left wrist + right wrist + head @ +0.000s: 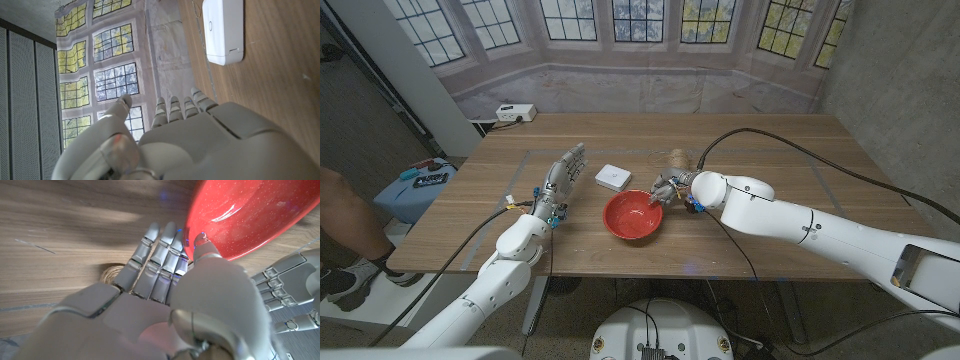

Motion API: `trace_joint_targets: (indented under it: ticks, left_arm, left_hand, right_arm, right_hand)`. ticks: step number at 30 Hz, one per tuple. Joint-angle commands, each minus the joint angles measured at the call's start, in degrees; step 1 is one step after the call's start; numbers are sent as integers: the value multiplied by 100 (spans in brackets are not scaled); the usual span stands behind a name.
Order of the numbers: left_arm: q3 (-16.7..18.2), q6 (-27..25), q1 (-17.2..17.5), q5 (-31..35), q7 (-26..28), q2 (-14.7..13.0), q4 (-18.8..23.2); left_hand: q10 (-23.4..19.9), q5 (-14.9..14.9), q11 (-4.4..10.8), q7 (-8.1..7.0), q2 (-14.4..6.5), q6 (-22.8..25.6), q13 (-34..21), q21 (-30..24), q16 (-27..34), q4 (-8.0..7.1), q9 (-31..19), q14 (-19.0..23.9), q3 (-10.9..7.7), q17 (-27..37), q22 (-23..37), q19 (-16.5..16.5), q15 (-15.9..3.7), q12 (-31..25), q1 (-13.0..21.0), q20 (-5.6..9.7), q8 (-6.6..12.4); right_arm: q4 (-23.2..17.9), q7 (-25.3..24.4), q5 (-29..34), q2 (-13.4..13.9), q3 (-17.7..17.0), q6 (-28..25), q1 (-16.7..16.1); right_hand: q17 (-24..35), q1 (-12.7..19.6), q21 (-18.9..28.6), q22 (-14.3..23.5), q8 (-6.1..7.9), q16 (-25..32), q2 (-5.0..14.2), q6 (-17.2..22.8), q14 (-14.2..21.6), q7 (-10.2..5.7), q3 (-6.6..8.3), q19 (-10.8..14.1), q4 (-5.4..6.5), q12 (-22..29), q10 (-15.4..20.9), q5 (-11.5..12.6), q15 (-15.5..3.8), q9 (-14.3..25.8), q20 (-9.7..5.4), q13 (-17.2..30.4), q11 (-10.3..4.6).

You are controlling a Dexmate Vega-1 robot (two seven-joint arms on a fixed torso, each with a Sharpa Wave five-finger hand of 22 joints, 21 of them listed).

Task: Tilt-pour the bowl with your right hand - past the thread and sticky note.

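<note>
The red bowl (633, 216) is pinched at its right rim by the right hand (672, 188), apparently ready for tilting, while the left hand (560, 180) waits open.

honestly nothing here can be read. the white sticky note pad (612, 177) is blank on its face as far as i can tell, and close up from the left wrist view it's just plain white with a small mark too tiny to make out. the red bowl (633, 215) has no print or logo showing, only speckles. the white box (515, 112) at the far edge of the table (800, 160) has something dark on top, but it's too small and blurry to tell if it's lettering. the blue thing (428, 181) off to the side carries a few coloured bits, no legible text either.
</note>
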State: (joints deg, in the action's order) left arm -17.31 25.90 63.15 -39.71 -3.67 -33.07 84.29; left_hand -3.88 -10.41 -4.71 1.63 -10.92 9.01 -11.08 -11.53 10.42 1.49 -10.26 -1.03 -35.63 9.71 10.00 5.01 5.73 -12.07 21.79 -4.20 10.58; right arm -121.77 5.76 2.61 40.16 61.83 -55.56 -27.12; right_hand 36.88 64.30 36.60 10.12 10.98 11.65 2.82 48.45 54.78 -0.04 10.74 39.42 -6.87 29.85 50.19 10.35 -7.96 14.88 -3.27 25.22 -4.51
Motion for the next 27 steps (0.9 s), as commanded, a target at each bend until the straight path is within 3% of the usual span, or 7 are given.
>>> trace_joint_targets:
  ticks: [1,8,18,27]
  left_arm:
    - [9,-90,-59,0,18,-14,-17]
    - [-12,-175,-157,-7,7,-6,-71]
    - [-99,-268,-401,23,-64,55,-222]
    - [-146,-362,-524,65,-41,64,-215]
  left_hand:
    - [-41,-25,-29,13,12,45,-6,9,1,1,-12,19,-20,15,12,46,13,-3,69,-33,1]
    - [-40,-26,-37,15,13,45,-6,9,0,1,-12,18,-20,14,13,47,10,-3,72,-31,1]
    - [-40,-26,-39,9,15,42,-6,9,-1,1,-13,15,-18,14,13,48,10,-3,75,-32,0]
    - [-38,-26,-42,5,15,45,-6,10,-1,0,-13,14,-17,14,13,47,11,-2,77,-34,0]
  right_arm:
    - [265,188,-25,-39,-62,301,164]
    - [446,328,-32,-94,-111,460,251]
    - [500,325,-160,-62,-437,658,167]
    - [518,106,-434,-37,-883,939,-121]
  right_hand:
    - [-1,-88,-40,17,-31,-23,9,-61,-97,-16,-33,-47,18,-44,-69,20,-197,-2,6,-2,26]
    - [-70,-125,-82,17,-33,-85,0,-143,-251,-17,-36,-133,7,-121,-210,26,-197,-11,34,-38,78]
    - [-151,-228,-152,14,-15,-115,16,-209,-456,-3,-51,-265,29,-243,-415,28,-124,-23,37,-95,110]
    - [-295,-679,-221,8,17,-102,378,-246,-606,-6,-38,-345,325,-343,-476,13,-54,-43,38,-185,182]
